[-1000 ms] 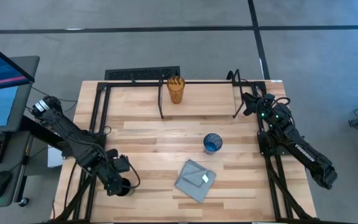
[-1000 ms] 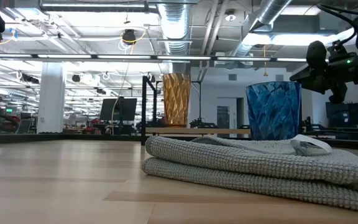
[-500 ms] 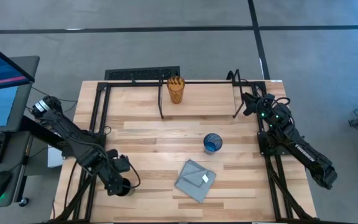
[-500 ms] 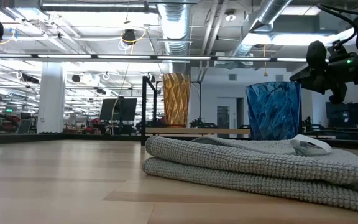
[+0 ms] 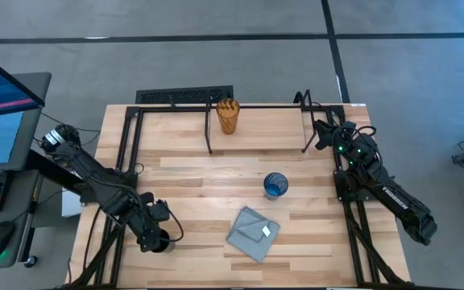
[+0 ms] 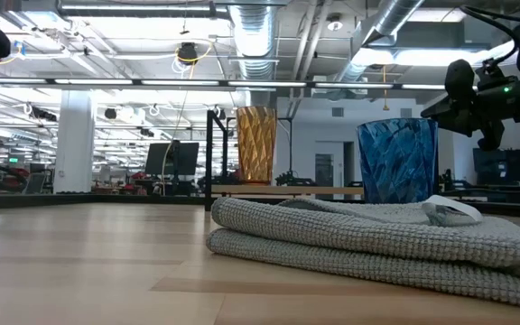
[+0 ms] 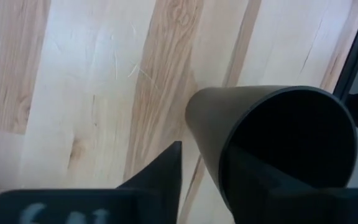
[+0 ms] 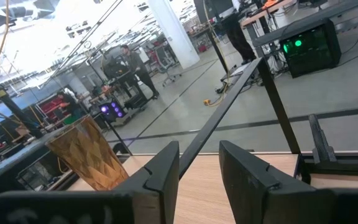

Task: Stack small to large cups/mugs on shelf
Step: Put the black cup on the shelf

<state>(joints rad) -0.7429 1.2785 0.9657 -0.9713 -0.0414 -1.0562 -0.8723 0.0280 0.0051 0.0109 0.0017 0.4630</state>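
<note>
A black cup [image 7: 272,137] stands mouth up near the table's near left corner, with my left gripper [image 5: 155,239] over it, one finger inside and one outside its wall. The amber tumbler [image 5: 227,117] stands upright on the shelf [image 5: 264,133] at the far side. The blue cup [image 5: 275,185] stands on the table's middle, in front of the shelf. My right gripper [image 5: 322,134] waits open by the shelf's right post, with nothing between its fingers [image 8: 166,171]. My left gripper has the black cup's wall [image 7: 207,134] at the rim between its two fingers. One finger [image 7: 166,174] is outside the cup and the other [image 7: 253,183] reaches into the mouth. The fingers come from above, pointing down. The cup's foot is on the table.
A folded grey cloth [image 5: 253,233] lies near the table's front, just right of the middle. The shelf's thin black posts and rail [image 8: 222,106] run close past my right gripper. Black frame bars line the table's left and right edges.
</note>
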